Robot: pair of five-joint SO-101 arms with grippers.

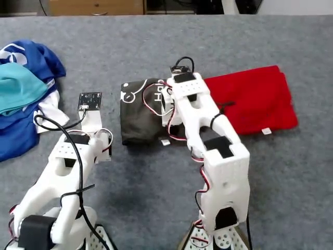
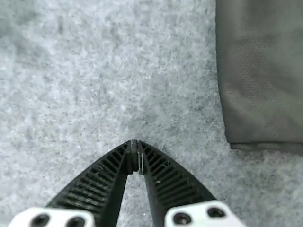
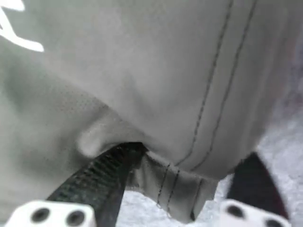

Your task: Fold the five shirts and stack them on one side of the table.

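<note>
Bright, even overhead light on the grey table (image 1: 291,172), faint soft shadows close beside the left arm (image 1: 62,172) and right arm (image 1: 218,151), black shirt (image 3: 142,71) washed pale in the right wrist view, deeper shade under its lifted fold

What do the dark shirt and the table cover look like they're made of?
Dark shirt: looks like a thin, matte sports mesh, probably synthetic. The weave has fine pinholes and the hem has a double row of stitching. Table cover: grey short-pile carpet or felt, judging by its fuzzy, speckled nap.
</note>
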